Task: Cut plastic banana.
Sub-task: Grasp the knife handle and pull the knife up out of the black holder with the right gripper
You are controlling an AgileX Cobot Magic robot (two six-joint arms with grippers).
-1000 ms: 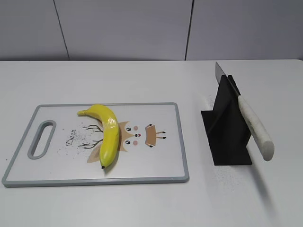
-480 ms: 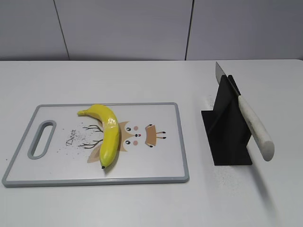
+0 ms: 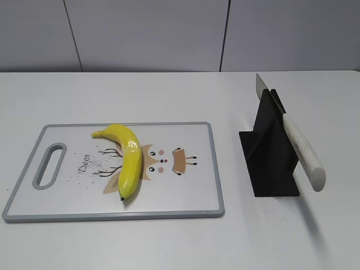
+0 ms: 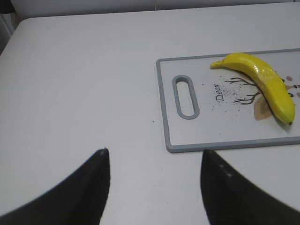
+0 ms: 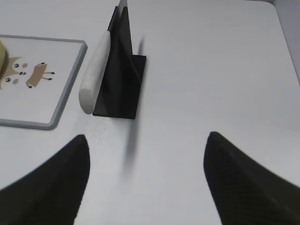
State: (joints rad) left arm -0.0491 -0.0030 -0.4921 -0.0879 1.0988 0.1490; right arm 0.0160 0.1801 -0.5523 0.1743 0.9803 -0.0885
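The plastic banana (image 3: 127,157) lies on a white cutting board (image 3: 191,197) with a grey rim, stem to the back, dark tip to the front. It also shows in the left wrist view (image 4: 262,82). A knife with a white handle (image 3: 304,152) rests slanted in a black stand (image 3: 270,163), blade up and back; it also shows in the right wrist view (image 5: 93,77). My left gripper (image 4: 154,157) is open over bare table, left of the board. My right gripper (image 5: 146,143) is open over bare table, right of the stand. Neither arm shows in the exterior view.
The board (image 4: 225,143) has a slot handle (image 3: 49,165) at its left end and a deer drawing. The white table (image 3: 169,95) runs back to a grey panelled wall. Fine dark specks lie by the stand's base.
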